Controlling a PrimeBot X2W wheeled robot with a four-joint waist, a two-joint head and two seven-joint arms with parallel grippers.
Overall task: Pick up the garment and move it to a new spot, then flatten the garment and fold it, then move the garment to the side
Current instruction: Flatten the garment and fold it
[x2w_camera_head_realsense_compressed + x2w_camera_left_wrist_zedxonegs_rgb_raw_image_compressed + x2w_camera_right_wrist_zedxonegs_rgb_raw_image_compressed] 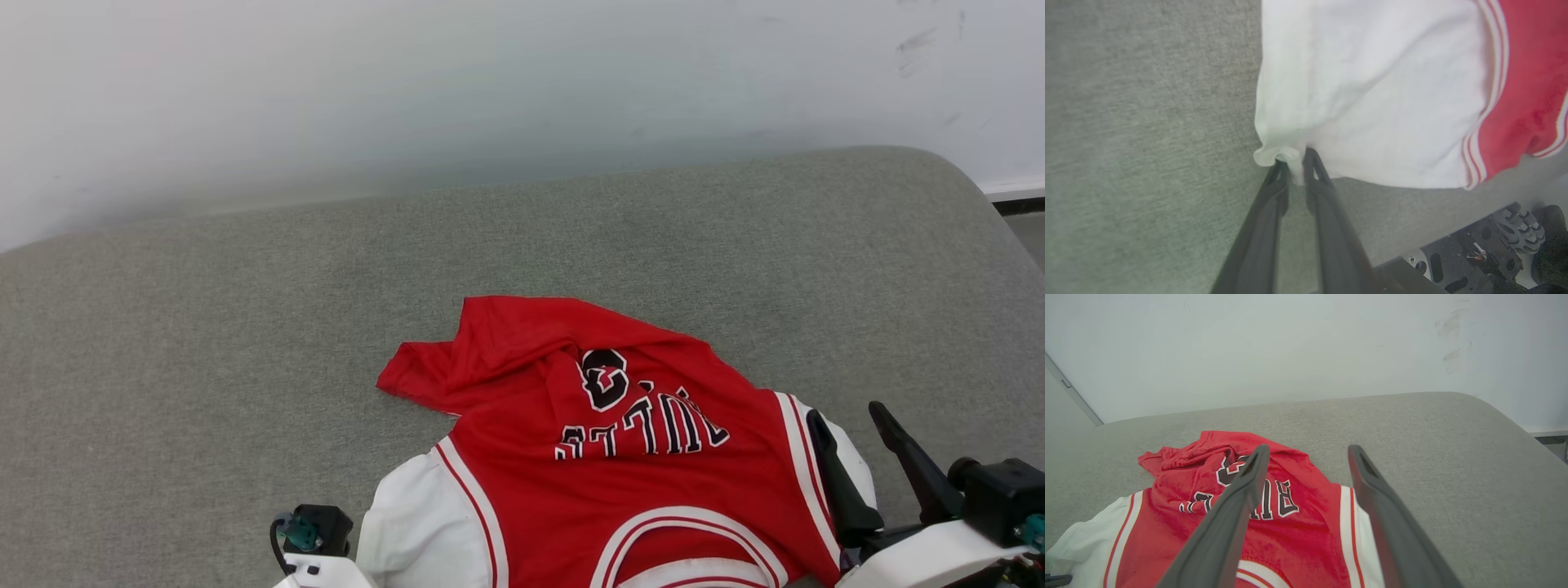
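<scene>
The garment (pixel 620 408) lies crumpled on the grey cushioned surface (pixel 245 327), red with black lettering facing up and white sleeves toward me. In the left wrist view, my left gripper (pixel 1295 161) is shut on the hem of the white sleeve (pixel 1372 94), with a fold of cloth pinched between its tips. Its wrist housing (pixel 314 531) sits just left of that sleeve. My right gripper (pixel 845 412) is open at the other sleeve, one finger over the white cloth and one beyond it. In the right wrist view, the right gripper (pixel 1308 451) holds nothing above the garment (pixel 1180 490).
A white wall (pixel 490 98) rises behind the surface. The surface's rounded right edge (pixel 992 212) drops toward the floor. Bare grey fabric stretches to the left and behind the shirt. Part of my dark base (pixel 1494 249) shows below the near edge.
</scene>
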